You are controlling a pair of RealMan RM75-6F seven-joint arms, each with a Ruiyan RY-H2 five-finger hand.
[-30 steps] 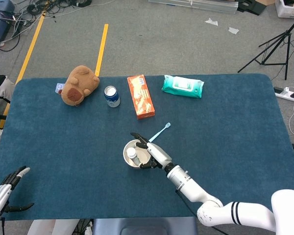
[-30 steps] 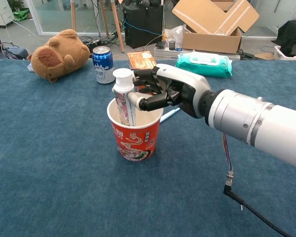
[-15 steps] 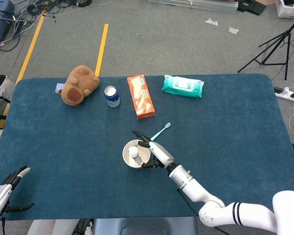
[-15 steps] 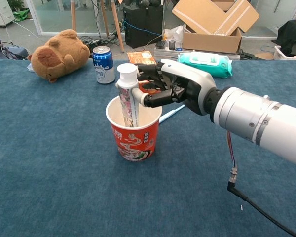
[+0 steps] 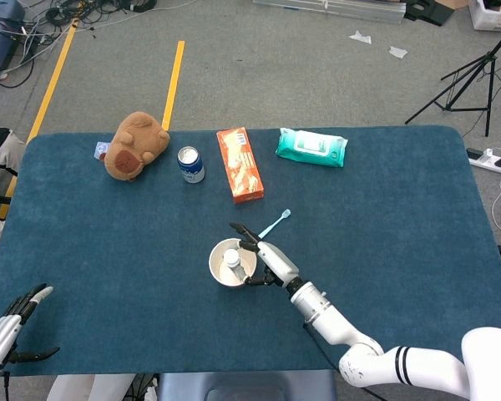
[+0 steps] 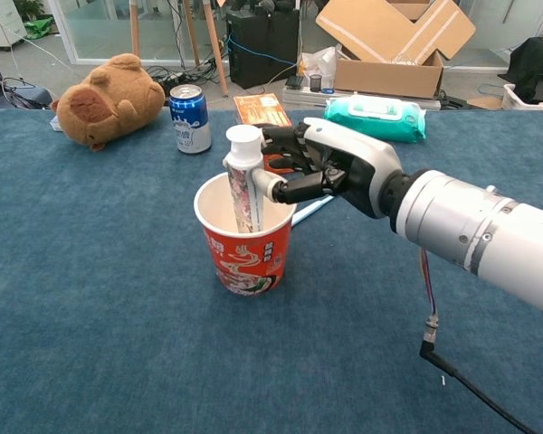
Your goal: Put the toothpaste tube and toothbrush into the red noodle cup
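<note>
The red noodle cup (image 6: 246,253) stands on the blue table; from above its white rim (image 5: 218,269) shows near the table's middle. A white-capped toothpaste tube (image 6: 245,177) stands upright inside it, cap (image 5: 233,258) above the rim, leaning slightly to the left. My right hand (image 6: 330,166) reaches in from the right and pinches the tube just below its cap; the same right hand (image 5: 264,261) shows at the cup's right rim. The light-blue toothbrush (image 5: 274,224) lies flat on the table behind the cup, partly hidden by the hand (image 6: 312,210). My left hand (image 5: 8,336) hangs empty at the table's near left corner, fingers apart.
Along the far side lie a brown plush toy (image 5: 134,144), a blue drink can (image 5: 190,164), an orange box (image 5: 240,164) and a teal wipes pack (image 5: 311,146). A black cable (image 6: 462,380) trails from the right arm onto the table.
My right hand has shifted the tube slightly to the right inside the cup, from its left side toward the right rim. The left hand has not moved.
</note>
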